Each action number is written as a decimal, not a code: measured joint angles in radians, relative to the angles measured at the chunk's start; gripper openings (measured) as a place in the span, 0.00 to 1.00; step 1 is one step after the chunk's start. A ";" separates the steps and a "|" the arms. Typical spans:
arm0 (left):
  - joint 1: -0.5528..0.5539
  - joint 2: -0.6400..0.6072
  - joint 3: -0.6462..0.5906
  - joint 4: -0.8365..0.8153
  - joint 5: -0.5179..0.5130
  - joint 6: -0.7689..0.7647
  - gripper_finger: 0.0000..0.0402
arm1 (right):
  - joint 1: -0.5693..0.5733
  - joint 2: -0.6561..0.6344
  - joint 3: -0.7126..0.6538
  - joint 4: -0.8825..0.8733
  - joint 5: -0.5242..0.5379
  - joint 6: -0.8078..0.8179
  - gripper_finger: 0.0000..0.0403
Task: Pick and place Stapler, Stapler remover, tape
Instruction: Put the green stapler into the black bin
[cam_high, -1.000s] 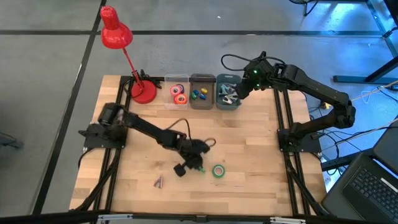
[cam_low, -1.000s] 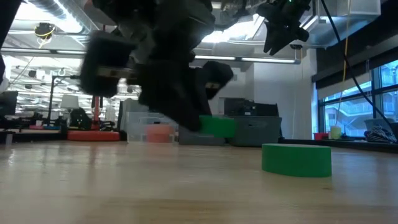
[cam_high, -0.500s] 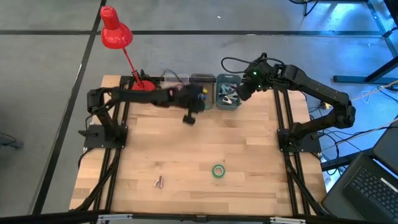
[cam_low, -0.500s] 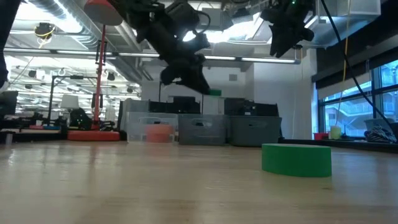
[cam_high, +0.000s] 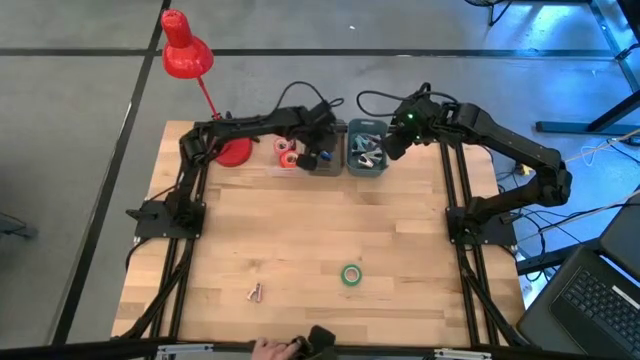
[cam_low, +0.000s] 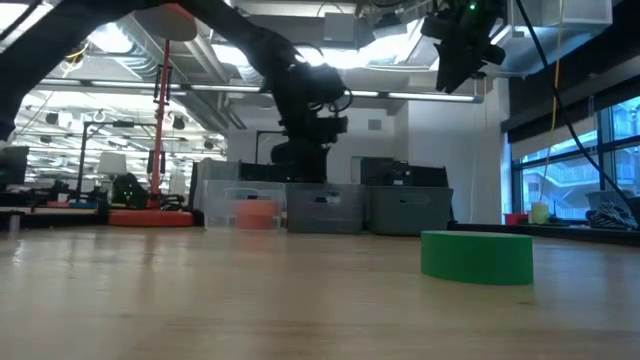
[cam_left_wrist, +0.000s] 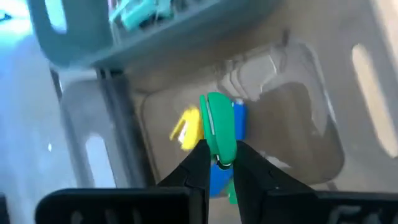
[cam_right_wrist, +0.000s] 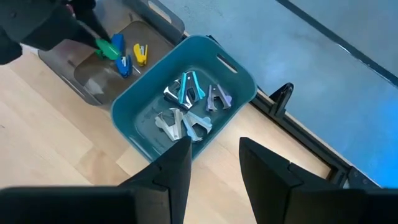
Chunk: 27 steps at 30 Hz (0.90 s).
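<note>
Green stapler (cam_left_wrist: 219, 134) pinched between the closed fingers of the left gripper (cam_left_wrist: 219, 163), held over the grey middle bin (cam_high: 325, 146), above blue and yellow staplers. Right gripper (cam_right_wrist: 214, 158) hovers with fingers apart, empty, above the teal bin (cam_right_wrist: 231, 70) of staple removers (cam_right_wrist: 186, 109). Green tape roll (cam_high: 351, 274) lies on the wooden table (cam_high: 400, 230), well apart from the bins.

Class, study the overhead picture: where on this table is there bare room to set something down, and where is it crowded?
Bare wood runs between the bins and the green tape roll, and along both side rails. The small grey metal piece lies alone near the front left. The back edge is crowded: red lamp base, three bins, with the left gripper over the grey bin and the right gripper beside the teal bin.
</note>
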 joint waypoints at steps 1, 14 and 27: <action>-0.004 0.008 0.017 -0.013 0.009 0.013 0.09 | -0.001 0.000 0.000 0.000 0.000 0.000 0.34; -0.073 0.091 0.031 -0.071 0.026 0.141 0.09 | -0.013 0.000 0.000 0.007 0.033 -0.001 0.34; -0.087 0.091 0.032 0.019 0.008 0.152 0.53 | -0.012 0.000 0.000 0.007 0.029 0.004 0.34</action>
